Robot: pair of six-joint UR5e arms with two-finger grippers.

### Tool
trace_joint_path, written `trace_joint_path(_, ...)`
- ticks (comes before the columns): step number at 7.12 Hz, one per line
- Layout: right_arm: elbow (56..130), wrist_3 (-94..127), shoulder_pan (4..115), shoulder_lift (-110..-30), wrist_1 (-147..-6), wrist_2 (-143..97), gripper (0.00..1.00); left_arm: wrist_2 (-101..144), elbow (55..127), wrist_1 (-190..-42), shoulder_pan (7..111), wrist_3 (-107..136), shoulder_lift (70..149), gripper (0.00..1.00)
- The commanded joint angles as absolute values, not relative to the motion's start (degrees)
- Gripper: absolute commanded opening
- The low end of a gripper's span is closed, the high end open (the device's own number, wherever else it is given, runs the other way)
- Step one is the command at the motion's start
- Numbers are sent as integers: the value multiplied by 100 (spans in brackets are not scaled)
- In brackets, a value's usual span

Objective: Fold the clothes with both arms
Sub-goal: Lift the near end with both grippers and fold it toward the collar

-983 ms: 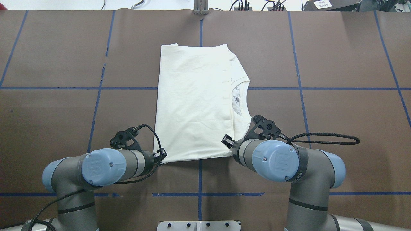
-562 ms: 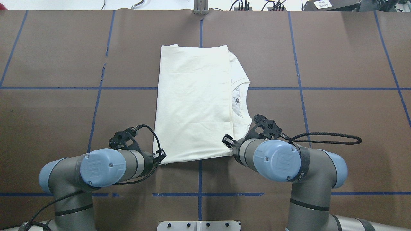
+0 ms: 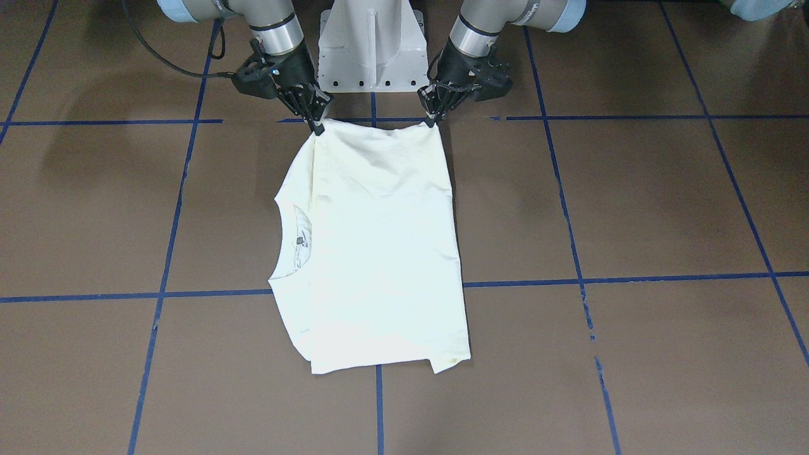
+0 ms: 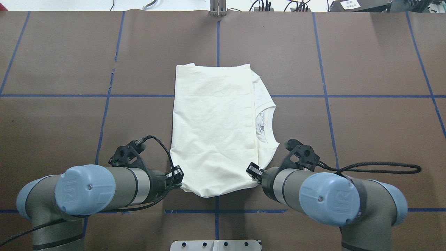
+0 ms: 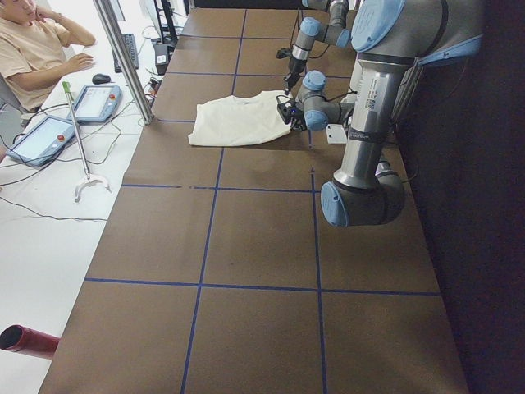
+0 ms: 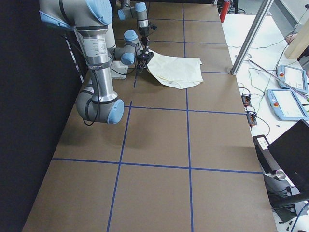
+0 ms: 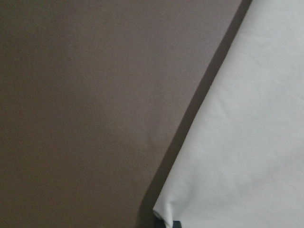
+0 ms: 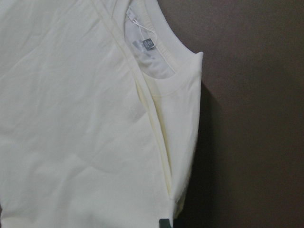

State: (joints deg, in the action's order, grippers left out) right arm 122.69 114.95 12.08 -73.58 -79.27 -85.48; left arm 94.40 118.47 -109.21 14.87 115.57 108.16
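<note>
The cream-white T-shirt (image 4: 212, 129) lies folded into a tall rectangle on the brown table, plain side up; its print is hidden. The neck opening with its label (image 4: 262, 127) faces right in the overhead view. My left gripper (image 4: 177, 174) is shut on the shirt's near left corner. My right gripper (image 4: 254, 171) is shut on the near right corner. In the front-facing view the left gripper (image 3: 433, 120) and right gripper (image 3: 316, 126) pinch the two corners of the shirt (image 3: 379, 240) near the base. The wrist views show shirt cloth (image 7: 247, 142) and the collar (image 8: 147, 52).
The white pedestal base (image 3: 370, 44) stands just behind the grippers. Blue tape lines (image 4: 216, 38) grid the table. An operator (image 5: 33, 49), teach pendants (image 5: 94, 103) and a metal post (image 5: 123, 57) are beyond the far table edge.
Both arms have drawn back toward the base with the shirt's near corners held. The whole shirt has slid toward the robot, and its near edge now sags between the grippers.
</note>
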Motion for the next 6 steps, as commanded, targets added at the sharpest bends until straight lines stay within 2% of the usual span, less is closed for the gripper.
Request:
trace_joint_path(1, 12377, 11435, 1273, -7401, -7919, -8212, 0, 9458, 11770, -10925, 1668, 11620, 10924, 0)
trace_joint_path(3, 11290, 10910, 2281, -6482, -7918, -8252, 0, 9527, 11306, -10933, 2571, 10209, 11318, 0)
trace_joint_path(5, 10604, 10619, 3037, -6138, -7849, -8786, 0, 9536, 10358, -11030, 3206, 9662, 11933, 0)
trace_joint_path(6, 9851, 10548, 3319, -5682, -7840, -9024, 0, 9527, 9997, -11152, 3408, 9563, 12197, 0)
